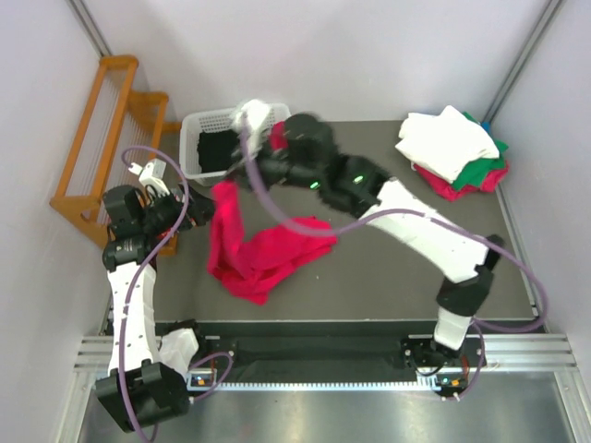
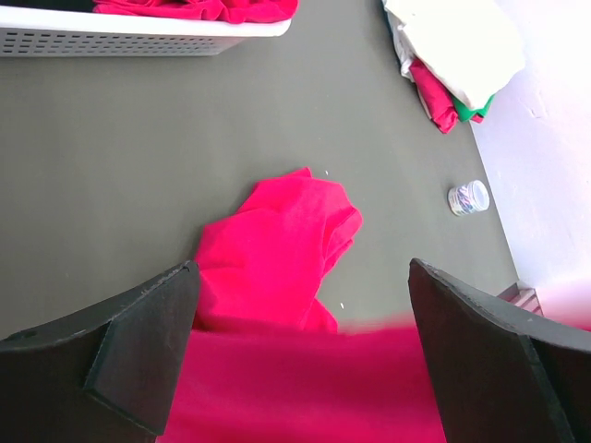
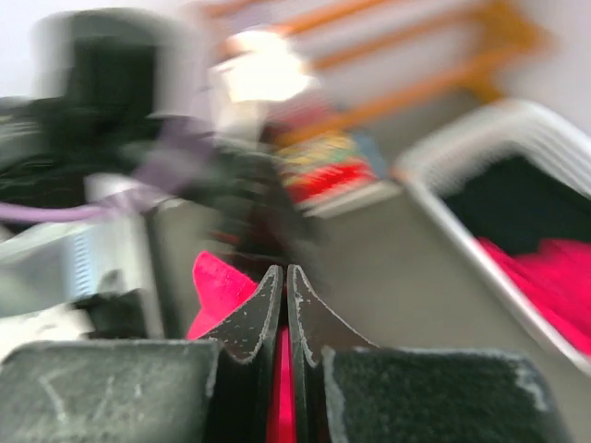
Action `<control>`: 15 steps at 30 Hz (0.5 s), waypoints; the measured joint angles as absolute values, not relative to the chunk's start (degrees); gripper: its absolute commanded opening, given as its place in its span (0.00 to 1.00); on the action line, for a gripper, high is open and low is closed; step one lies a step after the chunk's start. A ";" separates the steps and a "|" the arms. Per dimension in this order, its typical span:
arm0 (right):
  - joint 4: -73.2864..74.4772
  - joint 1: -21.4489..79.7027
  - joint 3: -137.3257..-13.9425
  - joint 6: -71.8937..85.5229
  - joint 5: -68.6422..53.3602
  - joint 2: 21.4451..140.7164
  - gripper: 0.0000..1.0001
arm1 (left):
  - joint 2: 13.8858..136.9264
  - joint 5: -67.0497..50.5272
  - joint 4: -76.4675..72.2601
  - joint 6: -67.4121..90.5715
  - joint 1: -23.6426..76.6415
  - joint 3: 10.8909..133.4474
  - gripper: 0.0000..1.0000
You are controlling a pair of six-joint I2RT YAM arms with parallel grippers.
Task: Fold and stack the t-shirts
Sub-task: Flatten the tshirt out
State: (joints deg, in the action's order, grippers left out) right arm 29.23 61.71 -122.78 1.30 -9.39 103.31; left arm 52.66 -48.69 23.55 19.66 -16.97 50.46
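Observation:
A crimson-red t-shirt [image 1: 259,258] hangs from a raised corner and trails crumpled onto the grey table. My right gripper [image 1: 238,183] is shut on that raised corner; in the right wrist view red cloth shows pinched between the closed fingers [image 3: 286,272]. My left gripper [image 1: 191,210] is open right beside the hanging part. In the left wrist view [image 2: 303,277] a blurred band of the red shirt [image 2: 277,249] lies between its wide-apart fingers. A folded stack with a white shirt [image 1: 448,138] on top, and green [image 1: 487,172] and red ones beneath, sits at the back right.
A white lattice basket [image 1: 189,157] at the back left holds a black shirt [image 1: 217,148] and red cloth [image 2: 199,7]. An orange wooden rack [image 1: 102,138] stands left of the table. A small clear cup [image 2: 468,197] sits near the right edge.

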 measured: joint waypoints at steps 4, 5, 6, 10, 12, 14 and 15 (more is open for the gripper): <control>26.06 44.05 -108.55 5.15 -2.90 91.24 0.00 | 52.93 -48.90 23.51 19.84 -17.02 50.46 0.99; 26.13 38.94 -105.41 5.85 0.01 88.40 0.00 | 53.04 -48.97 23.49 19.86 -17.04 50.46 0.99; 26.04 32.99 -102.41 6.61 2.44 85.71 0.00 | 53.17 -49.08 23.51 19.86 -17.10 50.46 0.99; 26.39 18.57 -91.57 9.85 10.50 75.94 0.00 | 54.00 -49.54 23.42 19.86 -17.15 50.46 0.99; 26.48 16.95 -86.96 11.09 12.71 72.12 0.00 | 55.05 -49.84 23.51 19.86 -17.17 50.59 0.99; 27.09 17.12 -82.15 12.60 13.21 69.08 0.00 | 56.12 -49.93 23.64 19.84 -17.17 50.92 0.99; 27.27 17.12 -80.16 13.23 13.13 68.25 0.00 | 56.60 -49.91 23.77 19.81 -17.17 51.20 0.99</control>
